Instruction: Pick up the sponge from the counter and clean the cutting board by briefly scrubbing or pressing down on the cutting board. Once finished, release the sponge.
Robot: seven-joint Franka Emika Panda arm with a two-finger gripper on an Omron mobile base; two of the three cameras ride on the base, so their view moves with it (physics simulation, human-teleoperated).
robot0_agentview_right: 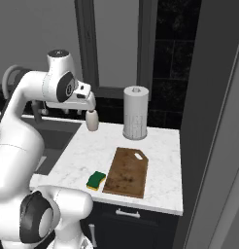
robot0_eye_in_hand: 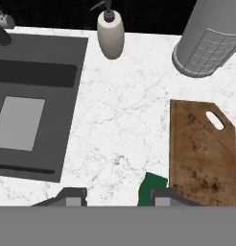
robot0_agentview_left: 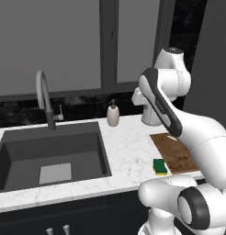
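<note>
Hand view: gripper [robot0_eye_in_hand: 115, 196], fingers wide apart at bottom edge, high above sponge [robot0_eye_in_hand: 151, 188] touching board [robot0_eye_in_hand: 202, 149]; descent risks knocking sponge away.

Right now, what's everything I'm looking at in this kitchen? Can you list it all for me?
sponge: one, dark green top over yellow, on the counter right beside the cutting board's left edge.
cutting board: one, brown wood with a handle hole, flat on the counter right of the sink.
counter: one, white marble with grey veins.
sink: one, dark grey basin, set in the counter's left part.
faucet: one, grey, curved, behind the sink.
soap dispenser: one, beige with a pump, at the back of the counter.
paper towel roll: one, white-grey, upright behind the cutting board.
window: one, dark frame, above the counter.
robot arm: one, white with dark joints; fingers open, empty, high above the counter.
</note>
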